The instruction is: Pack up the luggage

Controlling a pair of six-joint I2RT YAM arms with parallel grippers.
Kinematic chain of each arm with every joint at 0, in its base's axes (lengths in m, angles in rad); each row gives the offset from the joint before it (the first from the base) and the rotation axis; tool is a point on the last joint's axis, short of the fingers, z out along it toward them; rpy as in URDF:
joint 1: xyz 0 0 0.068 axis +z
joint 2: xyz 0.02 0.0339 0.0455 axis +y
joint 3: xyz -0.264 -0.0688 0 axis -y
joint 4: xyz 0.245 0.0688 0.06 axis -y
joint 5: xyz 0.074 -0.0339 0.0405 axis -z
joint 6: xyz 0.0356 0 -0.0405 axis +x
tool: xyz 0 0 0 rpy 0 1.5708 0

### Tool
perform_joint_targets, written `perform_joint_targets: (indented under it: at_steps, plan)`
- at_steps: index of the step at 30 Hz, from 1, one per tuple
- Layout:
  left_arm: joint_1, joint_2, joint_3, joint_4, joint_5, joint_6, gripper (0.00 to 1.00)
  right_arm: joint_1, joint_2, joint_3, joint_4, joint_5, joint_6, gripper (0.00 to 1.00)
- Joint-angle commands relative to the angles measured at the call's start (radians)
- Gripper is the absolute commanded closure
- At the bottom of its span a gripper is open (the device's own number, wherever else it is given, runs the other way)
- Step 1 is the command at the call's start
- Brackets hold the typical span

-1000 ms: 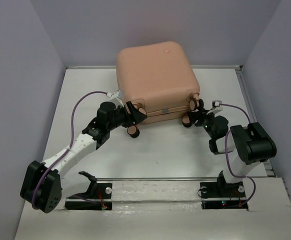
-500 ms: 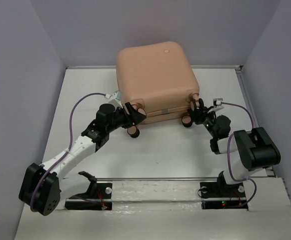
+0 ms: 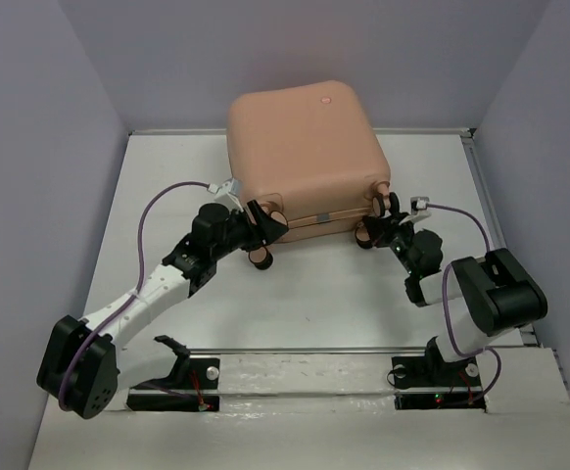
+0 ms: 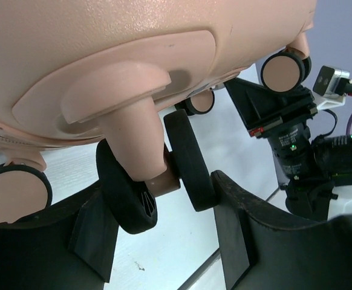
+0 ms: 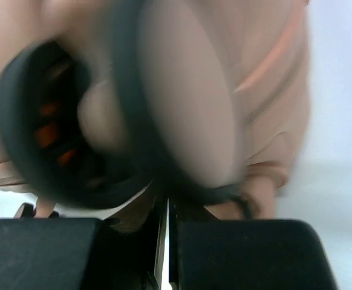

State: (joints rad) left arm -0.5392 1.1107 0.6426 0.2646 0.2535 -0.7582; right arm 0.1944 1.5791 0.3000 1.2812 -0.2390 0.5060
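- Change since the earlier frame: the right gripper (image 3: 378, 228) has closed in on the right near corner of the luggage (image 3: 305, 157), and its elbow has swung outward. The left gripper (image 3: 262, 225) and the case itself hold position.
- Enclosure: plain grey walls (image 3: 60, 117) stand on three sides. The rear wall sits directly behind the case, so I judge there is no room to push it away.
- Surface: a white table (image 3: 324, 304), flat and bare between the case and the arm bases.
- Luggage: it lies flat at the far middle of the table, shell closed and broad face up. The wheeled end faces the arms, so its axis runs from the arms toward the rear wall, slightly skewed.
- Governing relation: the case lies just beyond both grippers, one at each near corner, and neither arm is clearly nearer. Any opening or turning move would have to start from this wheeled edge.
- Left gripper: the jaws are set wide, one finger (image 4: 94, 232) on either side of a twin caster (image 4: 158, 175) that sits between them.
- Right gripper: the fingers are almost together with only a thin slit, and nothing is between them. A wheel (image 5: 182, 103) fills the wrist view just beyond the tips; the view is too blurred to confirm contact.
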Motion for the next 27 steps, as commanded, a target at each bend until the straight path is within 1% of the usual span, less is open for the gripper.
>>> perform_joint_targets:
  at_steps: [1, 2, 3, 5, 6, 9, 11, 12, 13, 16, 17, 19, 20, 22, 23, 24, 26, 27]
  plan:
    - [-0.09, 0.047, 0.179, 0.171, 0.076, -0.001, 0.94, 0.271, -0.027, -0.056, 0.382, 0.226, -0.053, 0.93]
    - [-0.12, 0.076, 0.23, 0.174, 0.082, -0.006, 0.94, 0.389, -0.039, -0.055, 0.362, 0.292, -0.113, 0.93]
    - [-0.134, 0.099, 0.25, 0.179, 0.092, -0.012, 0.94, 0.439, -0.048, -0.05, 0.33, 0.393, -0.166, 0.93]
    - [-0.157, 0.118, 0.296, 0.194, 0.098, -0.024, 0.94, 0.537, -0.045, -0.026, 0.301, 0.467, -0.191, 0.93]
    - [-0.177, 0.126, 0.305, 0.2, 0.102, -0.036, 0.94, 0.56, -0.042, -0.016, 0.293, 0.498, -0.193, 0.93]
    - [-0.203, 0.144, 0.341, 0.228, 0.113, -0.059, 0.94, 0.634, -0.007, 0.048, 0.255, 0.504, -0.21, 0.93]
    - [-0.219, 0.156, 0.357, 0.239, 0.138, -0.085, 0.94, 0.701, 0.03, 0.082, 0.247, 0.485, -0.193, 0.93]
    - [-0.223, 0.158, 0.371, 0.251, 0.145, -0.096, 0.94, 0.721, 0.047, 0.097, 0.26, 0.471, -0.181, 0.93]
    - [-0.231, 0.156, 0.38, 0.257, 0.159, -0.116, 0.94, 0.767, 0.079, 0.123, 0.276, 0.458, -0.164, 0.93]
    - [-0.235, 0.15, 0.41, 0.275, 0.179, -0.141, 0.94, 0.83, 0.123, 0.174, 0.325, 0.44, -0.127, 0.93]
    - [-0.237, 0.141, 0.417, 0.283, 0.181, -0.154, 0.94, 0.874, 0.145, 0.188, 0.339, 0.435, -0.117, 0.93]
    - [-0.238, 0.129, 0.423, 0.295, 0.182, -0.168, 0.94, 0.916, 0.163, 0.226, 0.354, 0.419, -0.086, 0.93]
    - [-0.237, 0.126, 0.425, 0.304, 0.178, -0.18, 0.94, 0.954, 0.188, 0.235, 0.39, 0.425, -0.077, 0.93]
    - [-0.237, 0.129, 0.417, 0.333, 0.173, -0.214, 0.94, 0.982, 0.22, 0.257, 0.421, 0.437, -0.043, 0.93]
    - [-0.24, 0.135, 0.41, 0.402, 0.182, -0.243, 0.94, 0.982, 0.242, 0.296, 0.435, 0.451, -0.025, 0.93]
    - [-0.243, 0.141, 0.396, 0.436, 0.197, -0.304, 0.94, 0.982, 0.287, 0.324, 0.435, 0.466, -0.008, 0.93]
    - [-0.258, 0.158, 0.391, 0.476, 0.199, -0.342, 0.94, 0.982, 0.329, 0.391, 0.435, 0.486, 0.008, 0.93]
    - [-0.278, 0.159, 0.391, 0.49, 0.194, -0.348, 0.94, 0.982, 0.349, 0.453, 0.435, 0.498, 0.014, 0.93]
